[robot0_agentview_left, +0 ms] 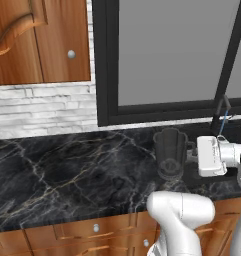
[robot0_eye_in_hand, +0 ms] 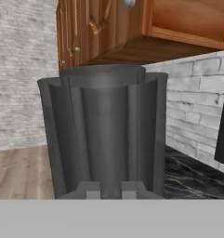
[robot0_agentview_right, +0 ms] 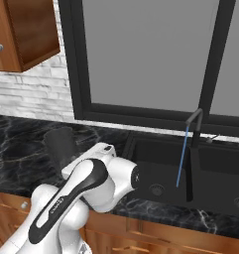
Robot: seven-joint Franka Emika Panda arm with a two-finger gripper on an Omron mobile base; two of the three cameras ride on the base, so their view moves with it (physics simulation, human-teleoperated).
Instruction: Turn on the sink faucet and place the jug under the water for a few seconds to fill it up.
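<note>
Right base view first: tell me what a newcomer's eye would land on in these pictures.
A thin bright-blue stream of water runs from the slim black sink faucet into the left basin of the black sink below the window. On the dark marble counter left of the sink stands the smoky-grey ribbed jug, upright. The gripper is shut on the jug, its fingertips against the jug's wall in the hand view.

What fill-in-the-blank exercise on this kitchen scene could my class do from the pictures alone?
1. The water runs from the sink faucet as a thin stream coloured ____.
2. The stream falls into the matte-black ____.
3. The gripper is shut on the ____.
4. The jug is over the dark marble ____, to the left of the sink.

Missing words: blue; sink; jug; counter
</note>
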